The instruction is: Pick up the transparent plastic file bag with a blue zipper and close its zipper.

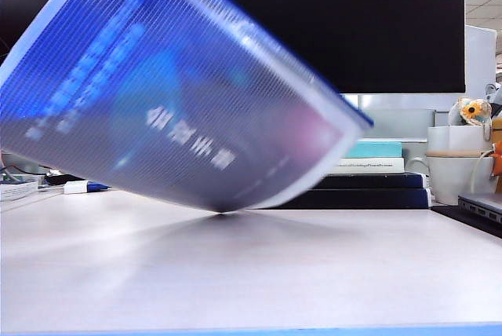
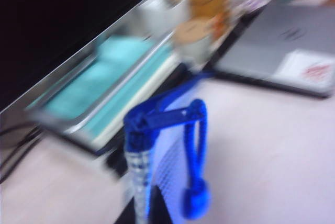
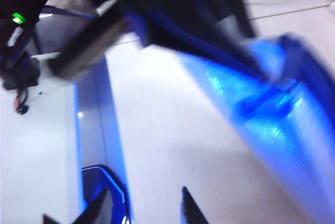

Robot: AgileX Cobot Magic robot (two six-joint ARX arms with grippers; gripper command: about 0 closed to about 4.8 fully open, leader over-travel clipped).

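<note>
File bag (image 1: 180, 93) hangs tilted above the table (image 1: 251, 273), its lowest corner at or just off the surface — blur, can't tell which. Zipper (image 2: 167, 114) runs along the raised edge, blue cord pull (image 2: 196, 171) dangling. Left gripper sits under that zipper end, clamped tight, probably on the bag edge, though only its fingertips are visible. Right gripper (image 3: 144, 205) beside the bag, fingers spread, nothing between them. Books (image 1: 369, 171) stacked behind.

Motion-blurred file bag (image 1: 180, 93), top cropped
</note>
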